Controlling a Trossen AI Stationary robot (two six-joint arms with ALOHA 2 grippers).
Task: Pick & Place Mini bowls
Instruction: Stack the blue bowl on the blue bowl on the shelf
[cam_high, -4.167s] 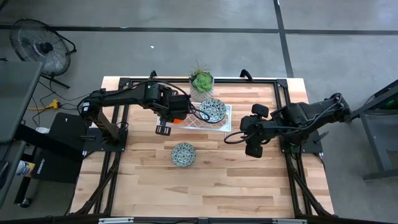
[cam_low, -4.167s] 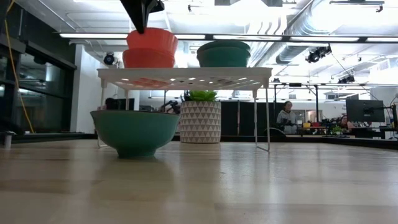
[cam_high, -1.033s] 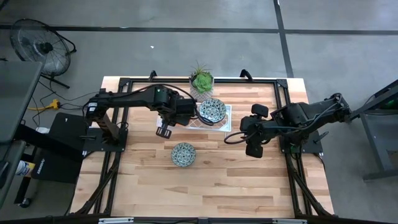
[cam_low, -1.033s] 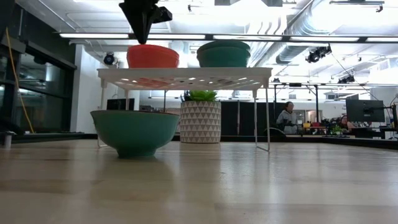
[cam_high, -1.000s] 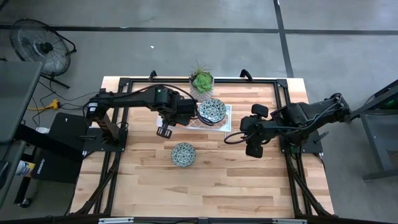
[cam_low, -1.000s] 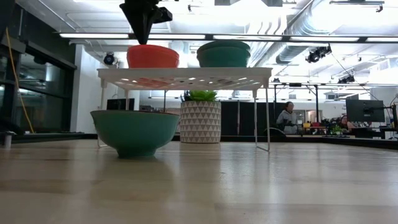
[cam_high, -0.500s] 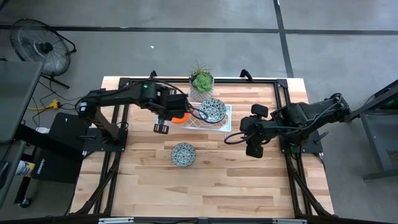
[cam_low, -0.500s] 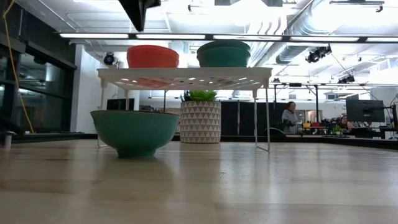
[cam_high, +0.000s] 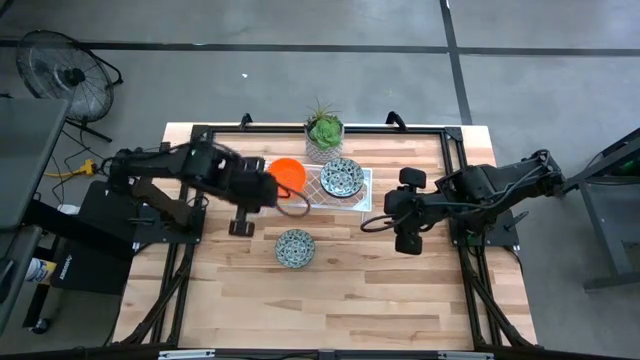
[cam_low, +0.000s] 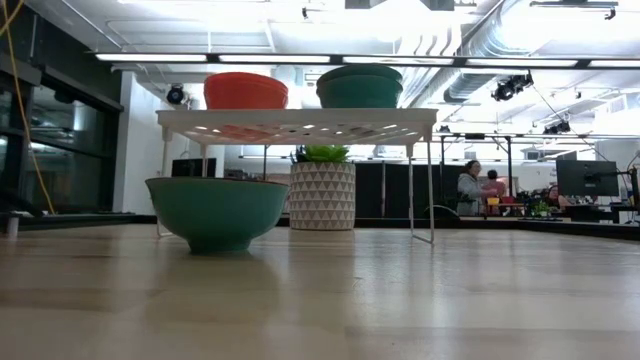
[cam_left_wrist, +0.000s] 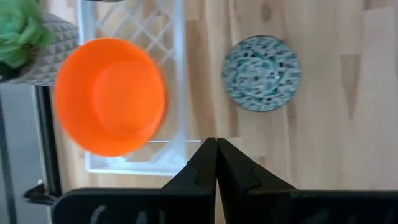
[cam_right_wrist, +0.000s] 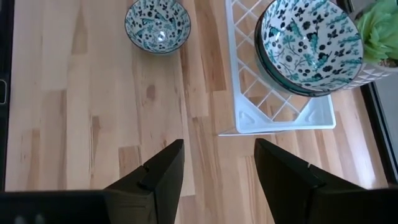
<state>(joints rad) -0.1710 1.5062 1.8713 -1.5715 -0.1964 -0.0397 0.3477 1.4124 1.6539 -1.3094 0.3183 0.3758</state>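
Two matte-black, multi-jointed robot arms were seen from overhead, each built of chunky dark segments with rounded joint housings. The left arm carried a thin dark cable looping off its forward end; the right arm trailed a similar loop of black cable beneath its wrist. Each end effector had two black angular fingers with flat inner faces, mounted on a dark crossbar; the left end effector showed tapered black tips.
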